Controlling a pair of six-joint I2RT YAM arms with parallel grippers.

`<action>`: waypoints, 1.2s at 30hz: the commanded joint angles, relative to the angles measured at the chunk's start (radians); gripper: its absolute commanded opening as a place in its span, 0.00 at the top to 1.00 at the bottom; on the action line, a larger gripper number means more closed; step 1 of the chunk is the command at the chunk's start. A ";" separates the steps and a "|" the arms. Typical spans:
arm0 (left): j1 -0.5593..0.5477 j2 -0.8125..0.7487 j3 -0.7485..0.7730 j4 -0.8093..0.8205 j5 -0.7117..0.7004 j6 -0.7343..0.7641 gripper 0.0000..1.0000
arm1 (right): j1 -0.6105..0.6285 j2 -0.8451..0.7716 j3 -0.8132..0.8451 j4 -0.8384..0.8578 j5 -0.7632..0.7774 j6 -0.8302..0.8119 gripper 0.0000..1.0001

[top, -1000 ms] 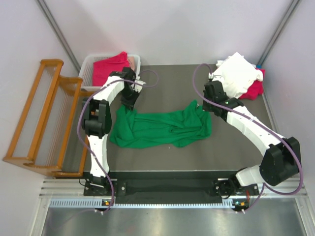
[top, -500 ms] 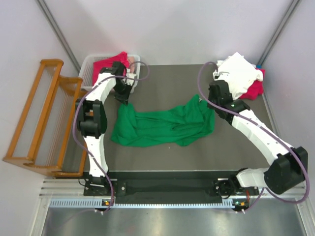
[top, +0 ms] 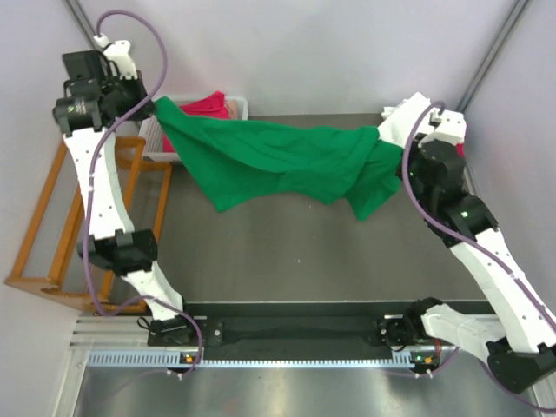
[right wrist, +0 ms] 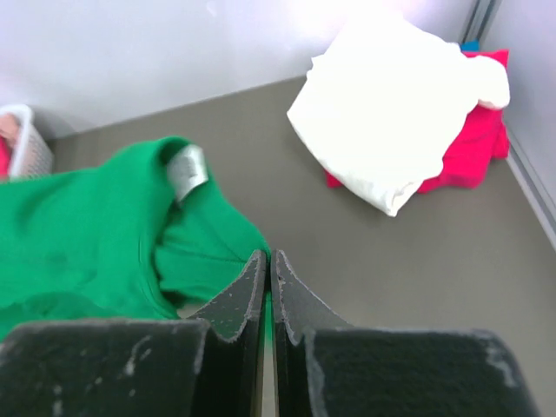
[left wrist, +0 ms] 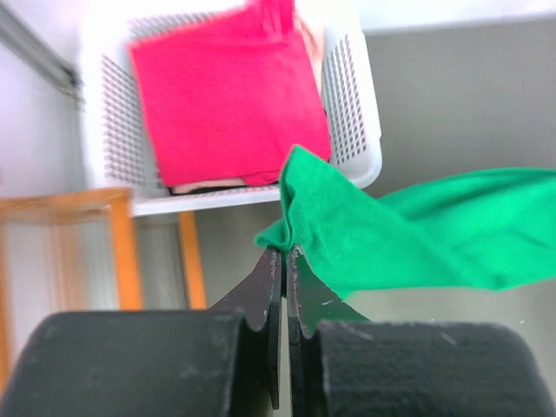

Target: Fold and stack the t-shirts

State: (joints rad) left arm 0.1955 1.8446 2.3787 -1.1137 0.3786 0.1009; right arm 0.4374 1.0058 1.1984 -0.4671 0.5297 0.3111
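Both arms lifted since a second ago; green t-shirt (top: pixel 278 161) hangs stretched over the tabletop (top: pixel 287 261), left pincer (left wrist: pixel 284 254) and right pincer (right wrist: pixel 268 258) each clenched on its edge.

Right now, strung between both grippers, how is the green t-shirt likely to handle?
Likely floppy: the green t-shirt sags between the left gripper and the right gripper, one end hanging loose. Probably light: two small pinches at its edges carry it. It might slip, since each grip holds only a narrow fold.
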 commanded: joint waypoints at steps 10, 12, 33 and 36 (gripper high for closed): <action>-0.004 -0.330 -0.024 -0.014 0.066 -0.010 1.00 | -0.005 -0.262 0.217 -0.271 -0.115 0.039 1.00; -0.004 -0.352 -0.007 -0.017 0.066 -0.017 1.00 | -0.005 -0.271 0.281 -0.339 -0.157 0.049 1.00; -0.018 -0.302 -0.177 -0.244 0.068 0.160 0.95 | -0.003 -0.257 -0.028 -0.561 -0.433 0.197 1.00; -0.047 -0.291 -0.260 -0.236 0.023 0.186 0.95 | -0.005 -0.248 -0.098 -0.552 -0.392 0.181 1.00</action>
State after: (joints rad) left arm 0.1764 1.5646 2.1887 -1.3060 0.4461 0.2188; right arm 0.4374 0.7769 1.1534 -1.0313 0.1131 0.4900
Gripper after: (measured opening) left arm 0.067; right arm 0.009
